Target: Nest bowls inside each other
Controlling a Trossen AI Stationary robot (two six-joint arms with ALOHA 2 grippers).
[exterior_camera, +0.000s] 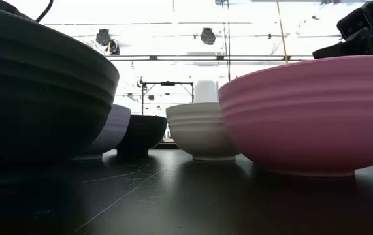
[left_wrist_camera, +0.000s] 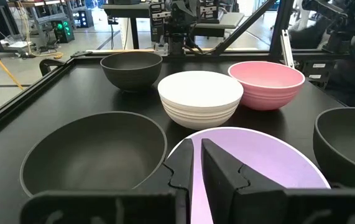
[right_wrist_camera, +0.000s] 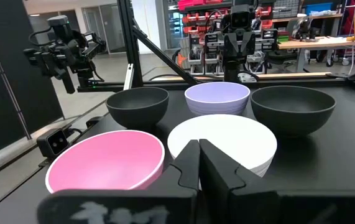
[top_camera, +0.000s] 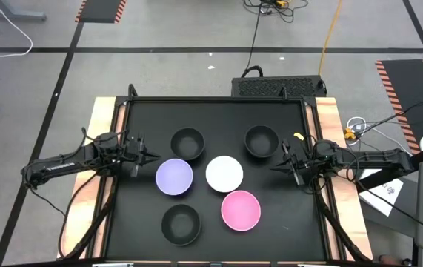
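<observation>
Six bowls rest on their bases on the black table. A black bowl (top_camera: 187, 143) and another black bowl (top_camera: 261, 141) stand at the back. The lavender bowl (top_camera: 174, 176) and the white bowl (top_camera: 224, 173) are in the middle. A third black bowl (top_camera: 181, 224) and the pink bowl (top_camera: 241, 210) are near the front. None sits inside another. My left gripper (top_camera: 150, 156) (left_wrist_camera: 196, 144) hovers at the table's left, just short of the lavender bowl (left_wrist_camera: 258, 155), shut to a thin slit and holding nothing. My right gripper (top_camera: 275, 165) (right_wrist_camera: 198, 144) hovers at the right, pointing at the white bowl (right_wrist_camera: 227, 140), shut and holding nothing.
A raised black rim (top_camera: 311, 148) frames the table, with wooden strips (top_camera: 100, 126) outside it on both sides. Bare tabletop lies along the far edge (top_camera: 218, 111) and at the near corners (top_camera: 133, 230). Cables and a paper sheet (top_camera: 385, 189) lie off to the right.
</observation>
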